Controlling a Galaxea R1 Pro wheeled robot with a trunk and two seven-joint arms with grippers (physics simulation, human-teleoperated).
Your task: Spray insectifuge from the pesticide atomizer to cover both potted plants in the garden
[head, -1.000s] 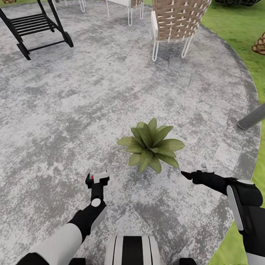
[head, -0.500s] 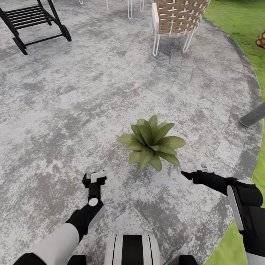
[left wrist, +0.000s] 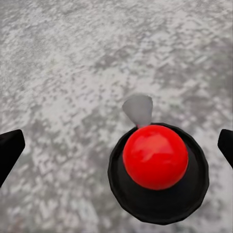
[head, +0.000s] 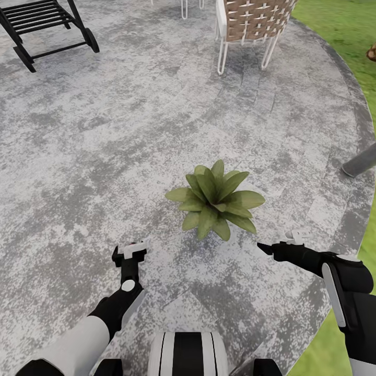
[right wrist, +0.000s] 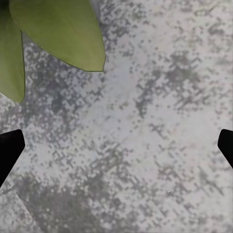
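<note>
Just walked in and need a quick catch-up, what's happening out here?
A two-armed robot stands on the stone patio facing a leafy plant. Its left claw is open above the atomizer, seen end-on with its red tip. The right claw is open and empty beside the plant. No white specks show on the leaves.

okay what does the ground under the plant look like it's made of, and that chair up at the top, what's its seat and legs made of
The patio looks like matte stone or concrete: mottled grey and white patches, with faint curved paving seams. The chair back appears woven from flat tan and white straps, probably wicker or webbing, judging by the basket-weave pattern. Its legs look like thin white-painted metal rod. Being rendered, finishes stay uncertain.
</note>
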